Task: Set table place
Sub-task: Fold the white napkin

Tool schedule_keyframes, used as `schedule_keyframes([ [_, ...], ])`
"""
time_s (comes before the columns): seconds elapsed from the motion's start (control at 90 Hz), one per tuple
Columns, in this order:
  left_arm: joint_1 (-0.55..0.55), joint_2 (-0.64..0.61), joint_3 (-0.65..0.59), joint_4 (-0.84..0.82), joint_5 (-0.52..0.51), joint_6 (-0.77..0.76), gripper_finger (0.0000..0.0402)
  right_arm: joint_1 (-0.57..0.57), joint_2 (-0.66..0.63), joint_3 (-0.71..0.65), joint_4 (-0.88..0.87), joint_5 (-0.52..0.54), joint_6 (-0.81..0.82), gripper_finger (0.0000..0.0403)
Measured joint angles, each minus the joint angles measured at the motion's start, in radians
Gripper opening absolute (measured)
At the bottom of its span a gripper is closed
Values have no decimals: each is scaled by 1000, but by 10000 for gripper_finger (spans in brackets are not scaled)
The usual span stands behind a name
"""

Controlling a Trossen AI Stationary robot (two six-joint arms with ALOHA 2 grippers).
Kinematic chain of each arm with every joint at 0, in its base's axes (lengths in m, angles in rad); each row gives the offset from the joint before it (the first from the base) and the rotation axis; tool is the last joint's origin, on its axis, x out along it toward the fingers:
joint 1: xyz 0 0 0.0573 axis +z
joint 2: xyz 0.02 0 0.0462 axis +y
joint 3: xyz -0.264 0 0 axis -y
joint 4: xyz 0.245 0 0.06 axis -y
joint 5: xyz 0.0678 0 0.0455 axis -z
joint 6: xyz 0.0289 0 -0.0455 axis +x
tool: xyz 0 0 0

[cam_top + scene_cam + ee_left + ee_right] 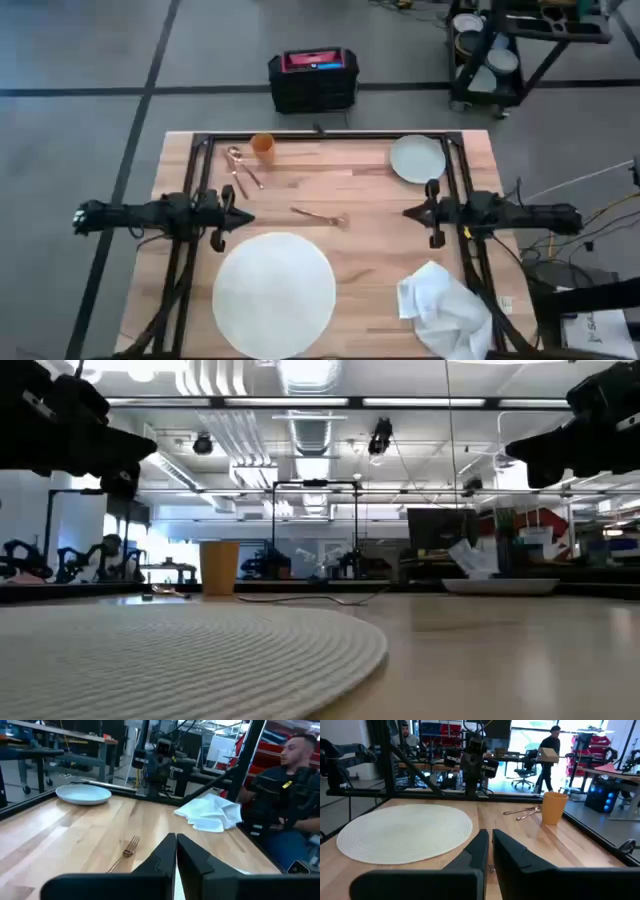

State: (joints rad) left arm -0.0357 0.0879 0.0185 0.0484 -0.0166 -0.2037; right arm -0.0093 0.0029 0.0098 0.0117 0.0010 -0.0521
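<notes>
The left end effector [238, 217] hangs above the left part of the tabletop [370, 200], its two dark fingers [160, 857] pressed together and clenched on nothing, pointing toward the middle. The right end effector [412, 211] mirrors it from the opposite side, also raised off the wood, its fingers [477, 851] closed against each other and empty. Between the two tips, near the centre of the tabletop, lies a copper-coloured fork [320, 215], apart from both end effectors. Just below the left end effector in the overhead view, at the near edge, rests the large round white mat [273, 285] that marks the place, flat on the wood with nothing on it. A crumpled white napkin [443, 305] sits at the near right corner, well apart from the mat. At the far right corner, beside the frame rail, is the pale grey-green plate [417, 158], empty. At the far left stands an orange cup [262, 147], upright, with more copper cutlery [241, 170] lying just beside it; which pieces these are is hard to tell. Beyond the far edge, a black crate [313, 80] with a red top stands on the floor. The wrist views show people in the room behind, one seated person [287, 795] close to the tabletop and another person [549, 755] walking farther off.
</notes>
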Motion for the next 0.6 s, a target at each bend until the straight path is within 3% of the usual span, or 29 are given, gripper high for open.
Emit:
schedule_keyframes([
  [0.278,0,12,28,67,5,-116,0,0,0,0,0,0,0,9],
  [0.422,0,46,162,14,1,-37,0,0,0,0,0,0,0,9],
  [0.6,0,163,385,-182,-46,46,0,0,0,0,0,0,0,9],
])
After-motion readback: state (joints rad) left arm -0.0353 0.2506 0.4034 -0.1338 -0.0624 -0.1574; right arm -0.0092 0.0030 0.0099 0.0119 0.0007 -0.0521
